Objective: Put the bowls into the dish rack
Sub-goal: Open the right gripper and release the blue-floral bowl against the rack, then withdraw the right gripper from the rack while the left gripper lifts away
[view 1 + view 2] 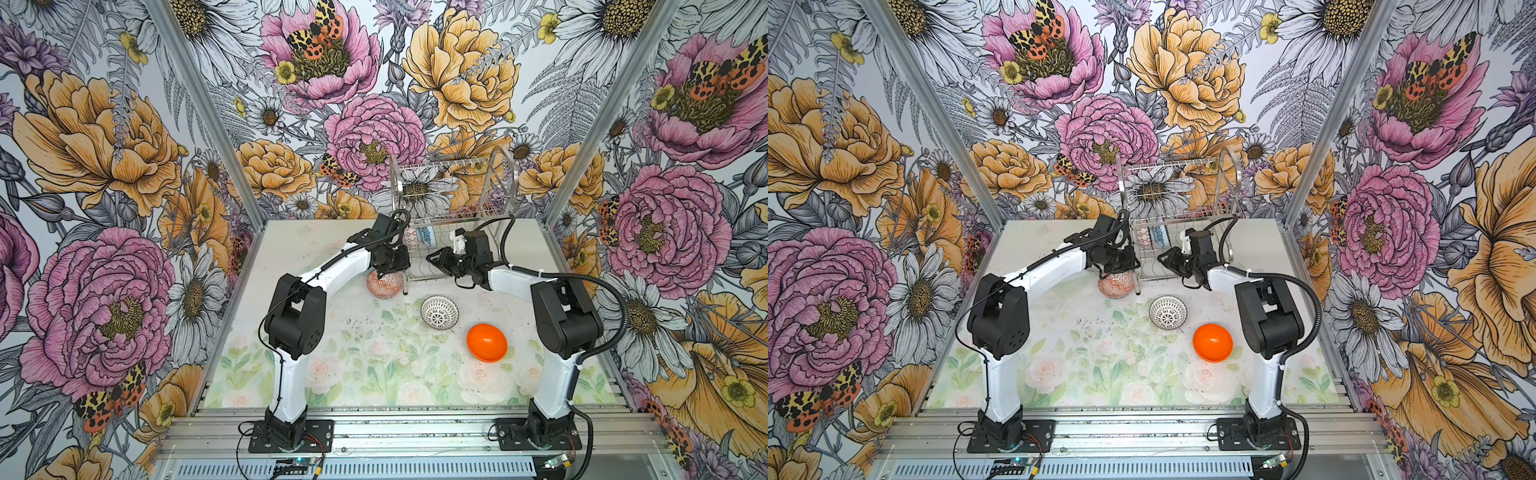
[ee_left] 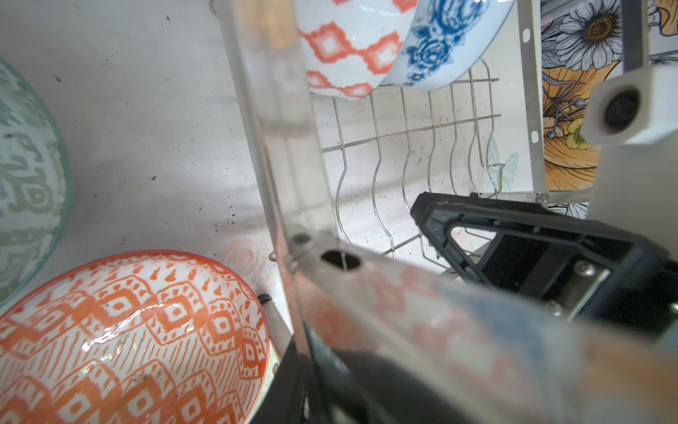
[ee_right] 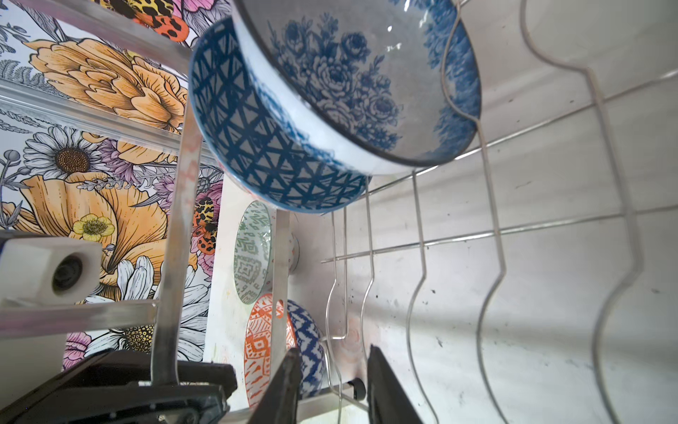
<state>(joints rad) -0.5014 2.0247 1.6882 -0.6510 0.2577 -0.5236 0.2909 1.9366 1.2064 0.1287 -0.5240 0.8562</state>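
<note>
The steel dish rack [image 1: 453, 183] stands at the back of the table. Two bowls lean on edge in its lower tier, a blue floral one [image 3: 348, 84] and a blue-lattice one [image 3: 264, 147]. My right gripper [image 3: 334, 352] hovers open over the lower wires, nothing between its fingers. My left gripper [image 1: 384, 272] is shut on the rack's end frame above the orange-and-white bowl [image 2: 128, 337], which sits by the rack's front left leg. A grey-green bowl [image 2: 25, 176] rests beside it. The black-and-white lattice bowl [image 1: 439, 312] and the plain orange bowl [image 1: 487, 343] stand apart on the table.
The rack's arched end frame [image 2: 279, 147] runs close past my left wrist. Flowered walls close in the back and both sides. The two grippers are a short way apart at the rack's front left corner.
</note>
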